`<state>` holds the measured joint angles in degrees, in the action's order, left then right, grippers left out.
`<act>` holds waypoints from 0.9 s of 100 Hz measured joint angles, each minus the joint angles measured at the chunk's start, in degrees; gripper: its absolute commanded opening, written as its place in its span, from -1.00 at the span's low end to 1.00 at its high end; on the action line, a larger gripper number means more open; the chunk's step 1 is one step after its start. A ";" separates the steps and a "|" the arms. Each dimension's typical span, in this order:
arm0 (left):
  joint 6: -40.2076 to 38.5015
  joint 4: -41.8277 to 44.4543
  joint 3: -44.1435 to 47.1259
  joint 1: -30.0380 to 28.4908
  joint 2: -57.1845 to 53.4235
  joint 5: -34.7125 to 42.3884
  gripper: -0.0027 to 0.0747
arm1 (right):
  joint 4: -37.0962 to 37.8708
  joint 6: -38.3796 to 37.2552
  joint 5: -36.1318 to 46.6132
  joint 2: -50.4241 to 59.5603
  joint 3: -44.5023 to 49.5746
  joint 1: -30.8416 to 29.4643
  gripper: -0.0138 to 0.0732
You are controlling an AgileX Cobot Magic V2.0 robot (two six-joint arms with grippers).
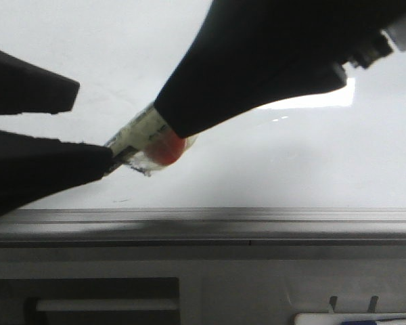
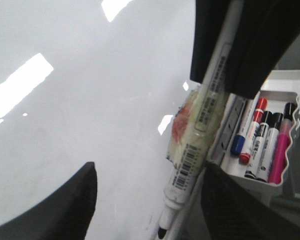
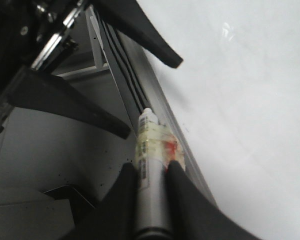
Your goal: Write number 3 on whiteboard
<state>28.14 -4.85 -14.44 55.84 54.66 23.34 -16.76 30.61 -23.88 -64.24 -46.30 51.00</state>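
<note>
White marker tray (image 2: 285, 95), seen best in the left wrist view: holds a blue-capped, a red-capped, two black-capped and one pink marker side by side, beyond the whiteboard's edge. Right gripper (image 3: 151, 172) is pinched on a white marker (image 3: 149, 150) with yellowed tape and an orange-red patch around its barrel; black tip (image 2: 162, 232) is in the air away from the whiteboard (image 1: 291, 156), by the left gripper's open fingers. Left gripper (image 1: 88, 128) is spread, its lower finger (image 1: 54, 166) just beside the marker's end in the front view; contact cannot be told. Board above and right of the marker is bare, with a bright reflection. No drawn number 3 visible in any view; only a small dark fleck near the rail (image 1: 122, 201). Both wrist views show the rail's grooves alongside the marker.
</note>
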 measured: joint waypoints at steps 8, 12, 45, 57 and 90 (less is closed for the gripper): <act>0.62 -0.81 0.00 0.00 -2.29 0.14 0.21 | 0.08 0.00 -0.78 0.03 -1.44 -1.69 -0.82; 0.65 -1.36 0.00 0.00 -3.57 0.14 0.21 | 0.13 0.00 -1.34 0.03 -2.44 -2.80 -0.82; 10.25 -18.95 0.00 0.00 -7.78 3.30 0.20 | 0.22 -0.10 -4.44 0.03 -9.78 -11.05 -0.82; 13.92 -25.02 0.00 0.00 -7.78 7.34 0.20 | 0.22 -0.10 -5.64 -0.42 -11.06 -12.28 -0.82; 15.59 -27.64 0.00 0.00 -7.78 10.58 0.20 | 1.47 -0.24 -6.33 -6.71 -14.90 -12.54 -0.82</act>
<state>43.73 -32.49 -14.44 55.84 46.88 33.92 -15.29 30.36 -30.21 -70.95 -61.20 38.46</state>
